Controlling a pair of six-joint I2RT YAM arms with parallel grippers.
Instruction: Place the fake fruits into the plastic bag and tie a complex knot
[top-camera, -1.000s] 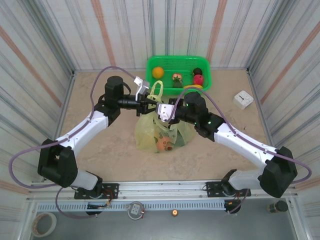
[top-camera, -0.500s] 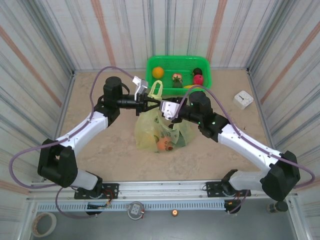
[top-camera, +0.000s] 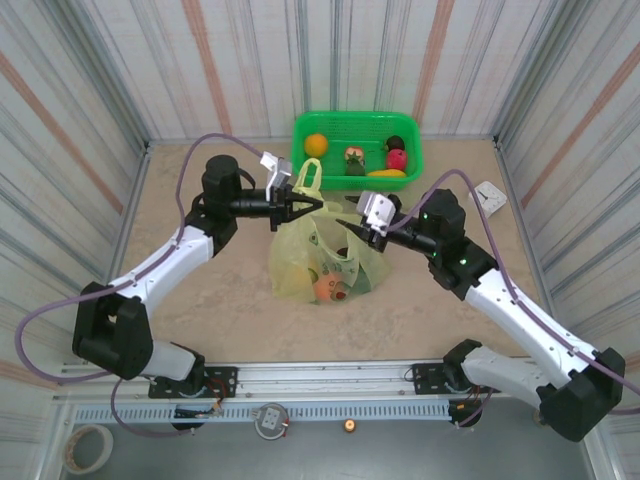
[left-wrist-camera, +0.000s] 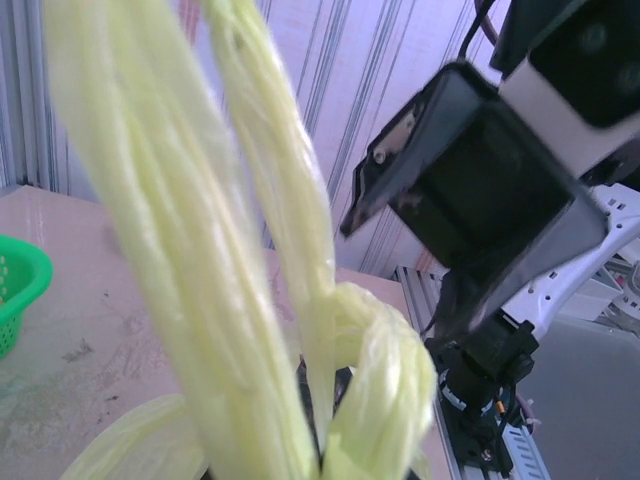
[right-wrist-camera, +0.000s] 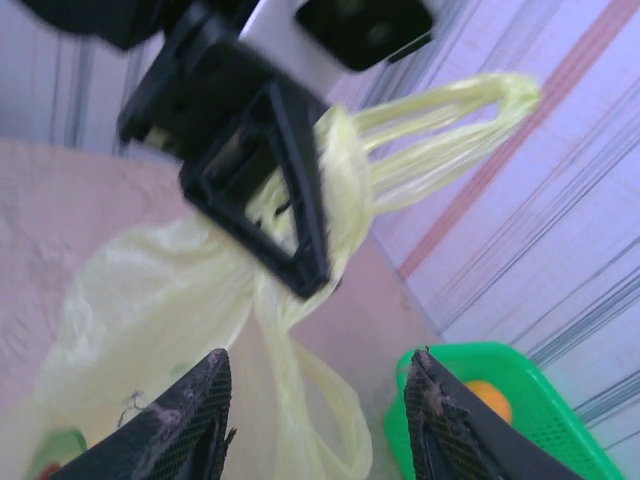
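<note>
The plastic bag (top-camera: 318, 262) sits mid-table, yellow-green, with fake fruits inside, an orange one (top-camera: 326, 290) showing through. My left gripper (top-camera: 308, 208) is shut on the bag's twisted handles, whose loop (top-camera: 310, 177) sticks out past it. In the left wrist view the handle strands (left-wrist-camera: 200, 250) and a knotted lump (left-wrist-camera: 385, 370) hide my jaws. My right gripper (top-camera: 352, 226) stands open just right of the bag's neck, holding nothing. From the right wrist, its gripper (right-wrist-camera: 315, 420) faces the left gripper (right-wrist-camera: 260, 170) and a loose handle strand (right-wrist-camera: 300, 400).
A green basket (top-camera: 410, 135) at the back holds more fruits: orange (top-camera: 316, 144), brown (top-camera: 354, 157), red (top-camera: 396, 158) and a yellow one (top-camera: 385, 173). A small white box (top-camera: 487, 197) lies at the right. Striped walls enclose the table.
My right gripper has opened, let go of the bag's neck and drawn back to the right. My left gripper has closed fully on the handles and stayed roughly in place.
</note>
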